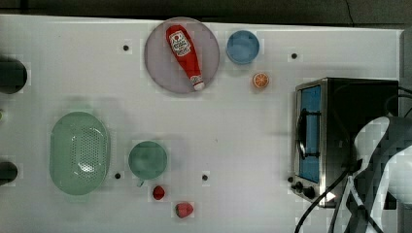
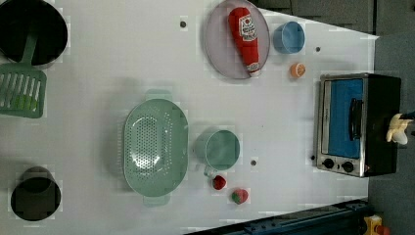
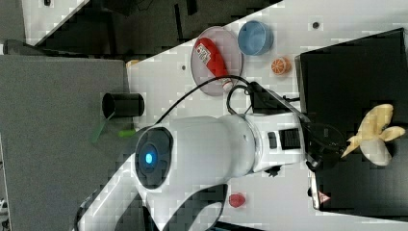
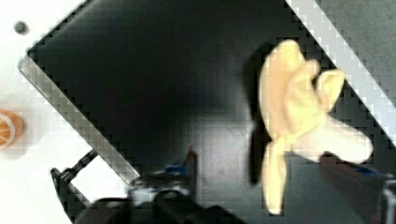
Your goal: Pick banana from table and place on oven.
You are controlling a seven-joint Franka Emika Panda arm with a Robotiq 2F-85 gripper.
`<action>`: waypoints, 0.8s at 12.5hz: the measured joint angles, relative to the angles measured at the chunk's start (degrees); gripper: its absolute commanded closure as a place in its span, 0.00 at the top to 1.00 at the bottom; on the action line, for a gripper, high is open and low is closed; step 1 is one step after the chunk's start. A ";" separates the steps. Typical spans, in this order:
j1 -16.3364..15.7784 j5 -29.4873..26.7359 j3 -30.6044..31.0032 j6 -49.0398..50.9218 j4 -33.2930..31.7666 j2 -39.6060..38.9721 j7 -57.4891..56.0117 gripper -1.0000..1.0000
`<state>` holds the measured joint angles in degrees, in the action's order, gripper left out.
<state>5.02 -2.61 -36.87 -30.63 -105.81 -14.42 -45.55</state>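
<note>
one ketchup bottle (image 1: 184, 56) lies in the pink plate (image 1: 158, 68).

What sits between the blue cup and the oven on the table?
In the top view, the orange slice lies on the white table between the blue cup and the oven, touching neither; the rest of that stretch is bare.

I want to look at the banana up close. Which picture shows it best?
The wrist view: the banana is biggest there, lying on the oven's black top with its peel strips spread out. The right view shows it smaller on the black top. The left view shows it tiny at the oven's far edge. In the top view the robot arm covers that spot.
</note>
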 measured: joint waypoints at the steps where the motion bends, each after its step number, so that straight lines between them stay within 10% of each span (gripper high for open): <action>1: -0.23 2.13 0.45 0.00 -0.11 0.58 -0.25 1.00; 10: -4.93 10.87 7.78 25.24 10.46 13.43 5.88 1.00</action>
<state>0.09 8.25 -29.10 -5.39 -95.34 -0.99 -39.67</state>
